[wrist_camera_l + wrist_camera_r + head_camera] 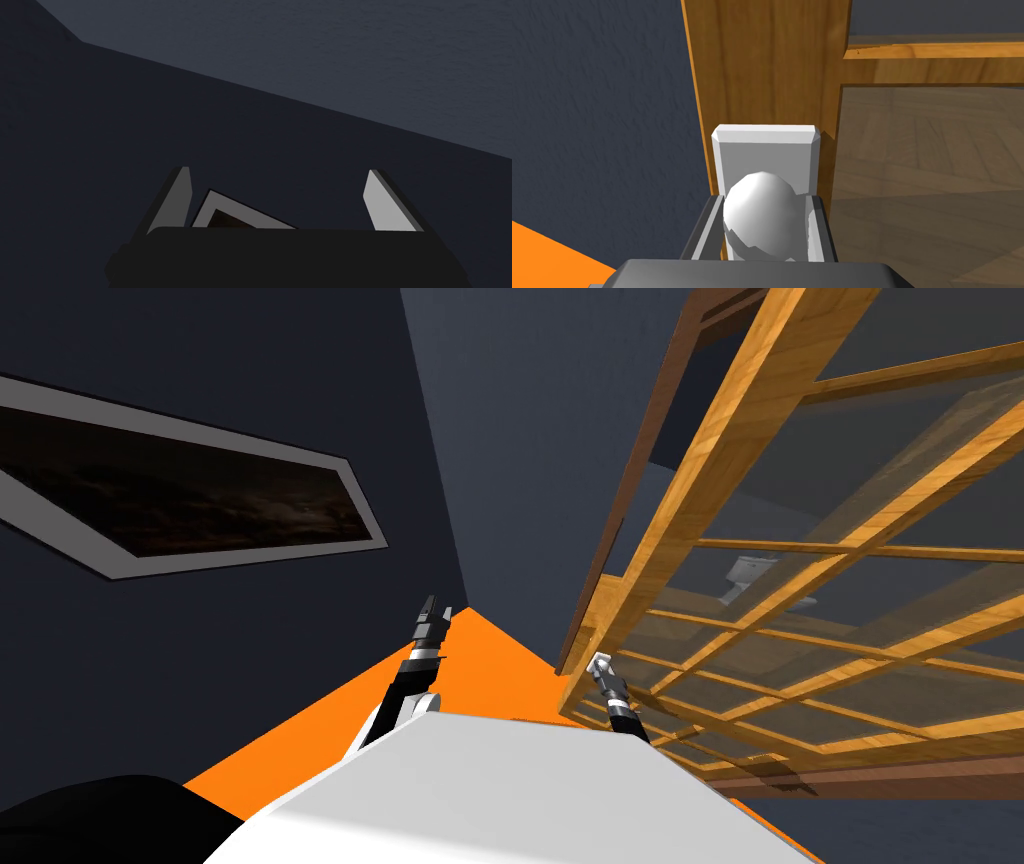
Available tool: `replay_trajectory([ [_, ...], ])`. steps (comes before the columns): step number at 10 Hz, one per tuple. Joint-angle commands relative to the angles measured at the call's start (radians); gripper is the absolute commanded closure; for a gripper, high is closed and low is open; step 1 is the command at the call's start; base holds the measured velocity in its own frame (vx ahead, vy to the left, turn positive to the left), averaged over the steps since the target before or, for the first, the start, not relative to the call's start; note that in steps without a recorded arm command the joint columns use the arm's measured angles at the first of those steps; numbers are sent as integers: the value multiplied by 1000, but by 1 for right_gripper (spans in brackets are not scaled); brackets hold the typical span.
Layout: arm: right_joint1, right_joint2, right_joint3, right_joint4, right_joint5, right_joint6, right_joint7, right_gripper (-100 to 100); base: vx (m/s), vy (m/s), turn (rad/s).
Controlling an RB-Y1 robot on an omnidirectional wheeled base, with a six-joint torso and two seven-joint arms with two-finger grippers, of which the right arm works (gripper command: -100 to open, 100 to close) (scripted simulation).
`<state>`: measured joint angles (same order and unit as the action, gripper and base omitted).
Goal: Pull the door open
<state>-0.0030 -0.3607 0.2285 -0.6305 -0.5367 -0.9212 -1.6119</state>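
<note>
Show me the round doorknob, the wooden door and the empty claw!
doorknob (759, 212): right wrist view, front of white ball.
wooden door (762, 65): right wrist view, upright frame board.
left claw (277, 171): left wrist view, between its open fingertips.

I checked the wooden door, its white knob and backplate, and the framed picture. No text, number or sign was legible.

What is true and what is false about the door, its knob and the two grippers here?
1. The right gripper is shut on the knob. True.
2. The left gripper is shut on something. False: it is open and empty.
3. The door is solid, without panes. False: its wooden frame holds glass panes.
4. The knob sits on a pale plate. True.
5. The floor is blue. False: it is orange.
</note>
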Motion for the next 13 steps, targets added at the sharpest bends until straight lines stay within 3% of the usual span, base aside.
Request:
replay_trajectory([
  [1,11,-12,20,-8,10,-12,-19,100,-229,-24,61],
  [5,36,-53,82,-27,42,-46,-78,100,-262,-30,80],
  [6,31,-47,74,-18,38,-38,-70,100,-115,-17,24],
  [7,46,-61,99,-19,51,-59,-94,100,-177,-7,106],
  [13,89,-123,174,-31,92,-140,-171,100,-236,-63,96],
])
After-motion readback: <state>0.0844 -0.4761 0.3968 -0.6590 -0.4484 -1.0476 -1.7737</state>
